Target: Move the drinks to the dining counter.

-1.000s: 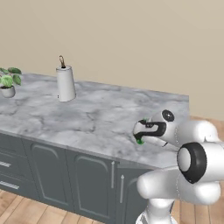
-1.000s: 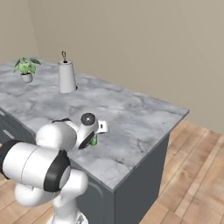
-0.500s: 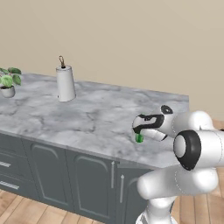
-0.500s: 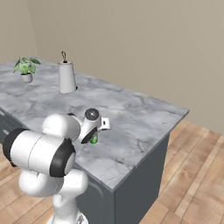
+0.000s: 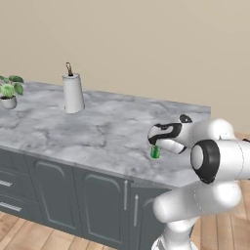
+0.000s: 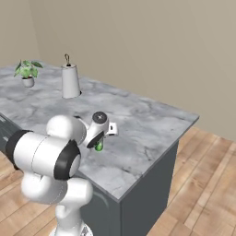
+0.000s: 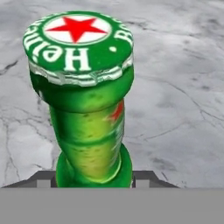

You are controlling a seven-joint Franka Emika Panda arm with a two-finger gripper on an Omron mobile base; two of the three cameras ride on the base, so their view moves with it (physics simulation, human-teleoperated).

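Note:
A small green glass bottle [image 5: 155, 152] with a red-star cap [image 7: 78, 37] stays upright near the front right part of the dining counter [image 5: 88, 128], a wide slab of grey-veined marble. My gripper [image 5: 156, 147] reaches over it from the right and is shut on it high up. The two dark fingertips [image 7: 43, 178] press on either side of the bottle [image 7: 87, 122]. In the right base view the bottle [image 6: 98, 147] hangs under the hand [image 6: 98, 141], just above or on the counter [image 6: 147, 129]. I cannot tell whether it touches the marble.
A white paper-towel roll [image 5: 73, 93] on a stand is at the back of the counter. A potted plant [image 5: 8, 91] sits at the far left. The counter's right end [image 6: 184, 120] drops to a wooden floor [image 6: 207, 184]. Dark grey cabinet doors [image 5: 97, 200] face me below.
The bottle has stayed almost where it was, still in the grip. The arm's elbow has risen and swung a little away from the cameras.

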